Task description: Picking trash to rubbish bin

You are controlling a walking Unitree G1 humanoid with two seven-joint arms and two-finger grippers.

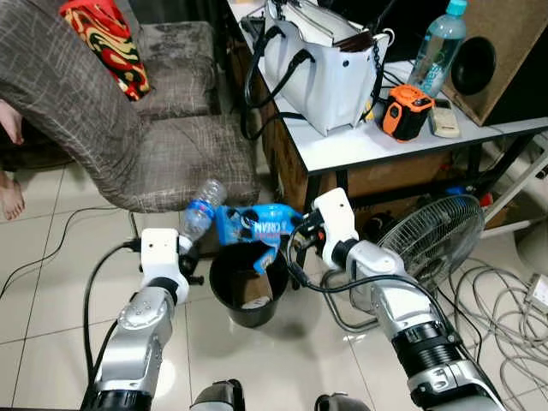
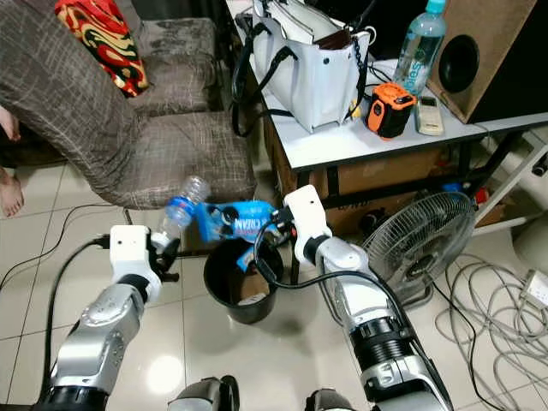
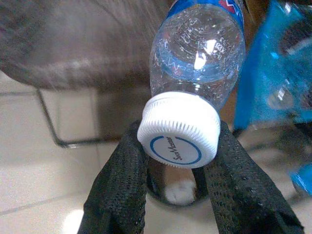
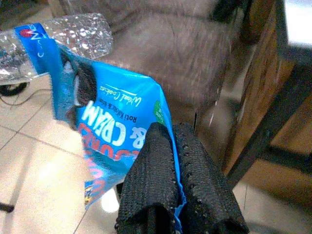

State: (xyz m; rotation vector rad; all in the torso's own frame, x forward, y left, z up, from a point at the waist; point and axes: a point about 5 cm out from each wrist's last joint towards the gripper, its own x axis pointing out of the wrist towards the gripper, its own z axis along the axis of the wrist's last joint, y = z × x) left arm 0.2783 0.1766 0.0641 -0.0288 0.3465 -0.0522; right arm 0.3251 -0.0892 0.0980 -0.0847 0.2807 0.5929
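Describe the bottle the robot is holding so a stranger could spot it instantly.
Start at the black bin on the tiled floor before the brown chair. Just above its rim, the left gripper pinches a clear plastic bottle: empty, blue-labelled, white-capped, unlike the full bottle on the table.

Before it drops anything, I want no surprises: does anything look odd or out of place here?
Nothing is spilled or damaged. The left gripper holds a clear bottle tilted, and the right gripper pinches a blue wrapper, both above the black bin.

a home living room: tiled floor [image 1: 38, 282], covered chair [image 1: 103, 111], white handbag [image 1: 321, 64] on a table [image 1: 377, 145], floor fan [image 1: 428, 240].
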